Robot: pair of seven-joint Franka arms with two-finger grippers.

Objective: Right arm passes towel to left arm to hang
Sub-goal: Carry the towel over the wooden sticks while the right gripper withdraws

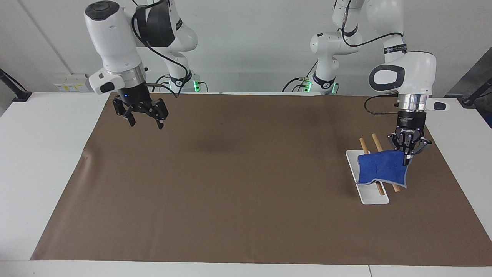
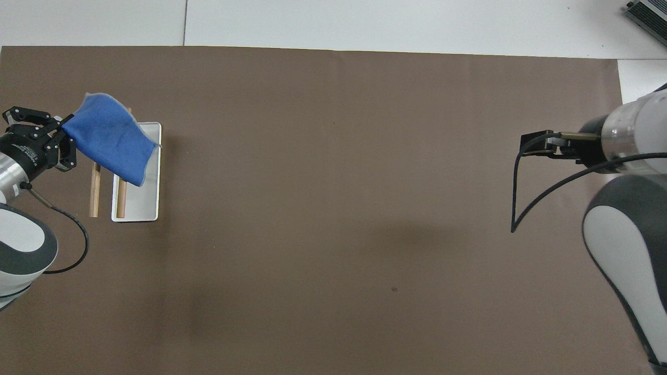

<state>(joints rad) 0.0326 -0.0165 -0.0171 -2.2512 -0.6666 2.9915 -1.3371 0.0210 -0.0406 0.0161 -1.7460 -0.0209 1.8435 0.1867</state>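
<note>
The left arm's black two-finger gripper (image 1: 408, 154) is clamped on one corner of the small royal-blue terry towel (image 1: 382, 168), up in the air over the rack at the left arm's end of the brown table mat (image 1: 238, 184). The cloth hangs from that pinched corner and spreads over the two wooden rods (image 1: 385, 166) of the rack, whose flat white rectangular base (image 1: 372, 198) lies on the mat beneath; whether the towel already rests on the rods or only hangs just above them cannot be told.

By my reading, the handover is done and the hanging step is in hand. The next move calls for lowering the cloth until it drapes across both rods, then letting go and lifting clear without dragging the towel off; a loose edge could slide down between the rods.

The right arm's black gripper (image 1: 142, 114), fingers spread and empty, is moving over the mat toward the edge at the right arm's end, well apart from the rack.
</note>
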